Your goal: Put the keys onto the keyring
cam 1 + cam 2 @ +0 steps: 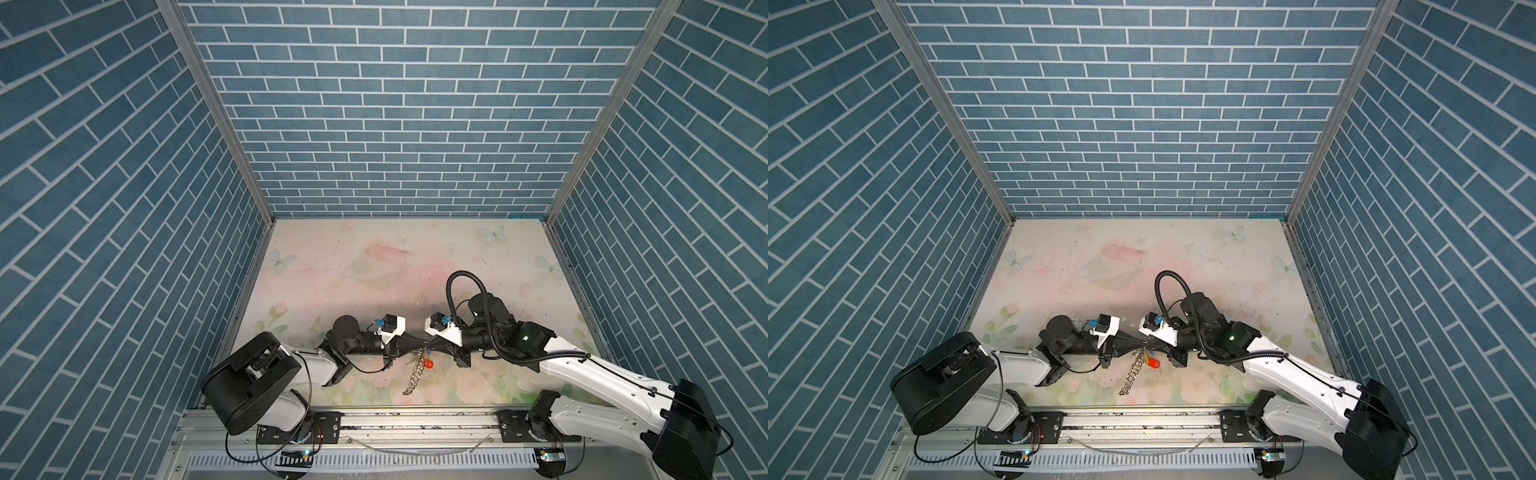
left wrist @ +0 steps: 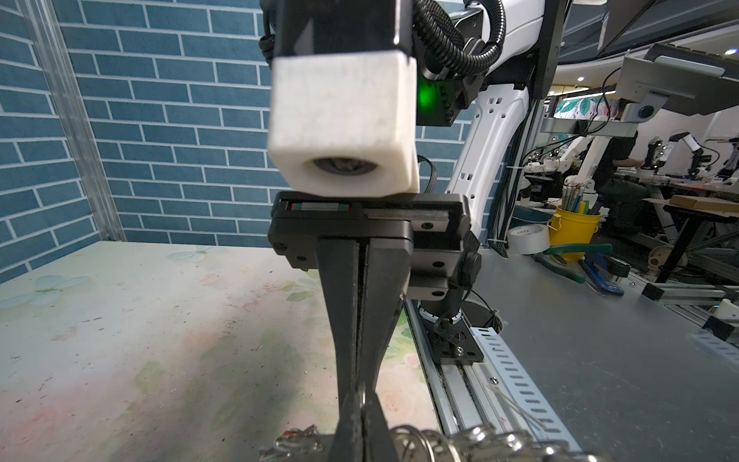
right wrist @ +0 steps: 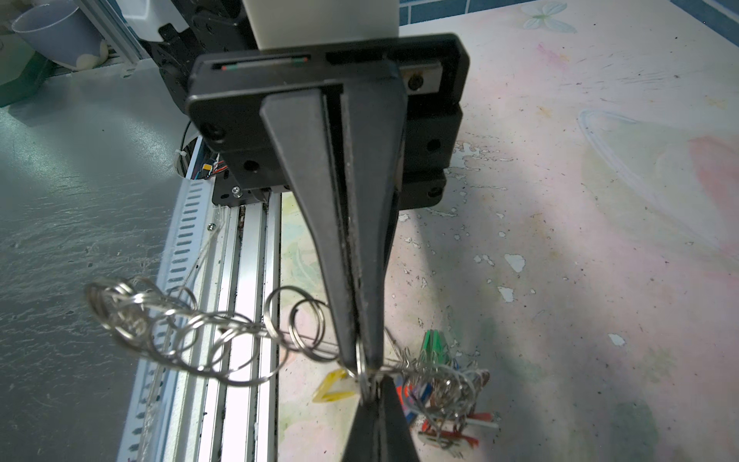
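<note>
At the lower middle of both top views, the left gripper (image 1: 421, 344) and right gripper (image 1: 432, 344) meet tip to tip, both clamped tight on the keyring (image 1: 414, 377), probably to steady it; the yellow-tagged key (image 3: 334, 386) dangles just beside that pinch.

left fingers (image 1: 409, 345) pressed together | right fingers (image 1: 443, 345) pressed together | arms level, tips meeting

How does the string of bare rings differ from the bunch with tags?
The string of bare rings stretches out in a line and is all silver. The bunch with tags is clumped and carries green, red and blue tags. Both are wire rings, linked together.
</note>
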Motion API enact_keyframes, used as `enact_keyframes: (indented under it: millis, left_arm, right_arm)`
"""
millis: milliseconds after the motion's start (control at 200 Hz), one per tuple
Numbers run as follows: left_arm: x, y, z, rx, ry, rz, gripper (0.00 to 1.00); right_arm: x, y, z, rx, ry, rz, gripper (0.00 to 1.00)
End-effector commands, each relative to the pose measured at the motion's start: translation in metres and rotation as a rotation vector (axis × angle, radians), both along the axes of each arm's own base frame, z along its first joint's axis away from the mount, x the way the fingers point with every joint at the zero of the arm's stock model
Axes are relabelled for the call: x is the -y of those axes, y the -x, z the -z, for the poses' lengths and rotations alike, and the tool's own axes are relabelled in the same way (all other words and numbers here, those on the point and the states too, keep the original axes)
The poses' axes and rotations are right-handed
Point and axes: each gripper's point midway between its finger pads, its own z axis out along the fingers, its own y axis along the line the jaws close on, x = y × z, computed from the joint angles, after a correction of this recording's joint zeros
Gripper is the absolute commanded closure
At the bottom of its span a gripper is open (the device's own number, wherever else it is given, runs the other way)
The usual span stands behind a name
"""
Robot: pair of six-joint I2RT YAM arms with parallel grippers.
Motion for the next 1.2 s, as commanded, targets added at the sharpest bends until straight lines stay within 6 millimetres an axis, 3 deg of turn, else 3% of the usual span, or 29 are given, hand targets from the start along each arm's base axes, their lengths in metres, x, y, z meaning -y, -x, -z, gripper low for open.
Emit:
enact_keyframes:
  millis: [0, 295, 560, 735, 875, 1000, 1195]
  left_arm:
    - [0.002, 0.003, -0.020, 0.056, 0.055, 0.036, 1.00]
    - [0.005, 0.012, -0.022, 0.049, 0.055, 0.092, 1.00]
    - [0.007, 0.014, -0.018, 0.036, 0.044, 0.110, 1.00]
    - [0.004, -0.003, -0.015, 0.046, 0.046, -0.008, 1.00]
    - [-0.001, -0.021, -0.011, 0.066, 0.035, -0.119, 1.00]
    - [-0.002, -0.030, -0.006, 0.075, -0.004, -0.178, 1.00]
    - [-0.004, -0.041, 0.005, 0.064, -0.059, -0.240, 1.00]
  right_arm:
    - [-0.004, -0.003, -0.003, 0.010, -0.012, 0.007, 1.00]
    - [-0.006, -0.008, 0.000, 0.006, 0.001, 0.019, 1.00]
    - [-0.007, -0.013, -0.009, 0.039, -0.012, 0.037, 1.00]
    - [0.004, -0.015, -0.009, 0.066, 0.010, 0.081, 1.00]
    - [0.019, -0.040, -0.007, 0.154, 0.050, 0.235, 0.86]
    - [0.035, -0.065, -0.011, 0.246, 0.067, 0.385, 0.83]
    - [0.039, -0.073, -0.021, 0.257, 0.016, 0.468, 0.77]
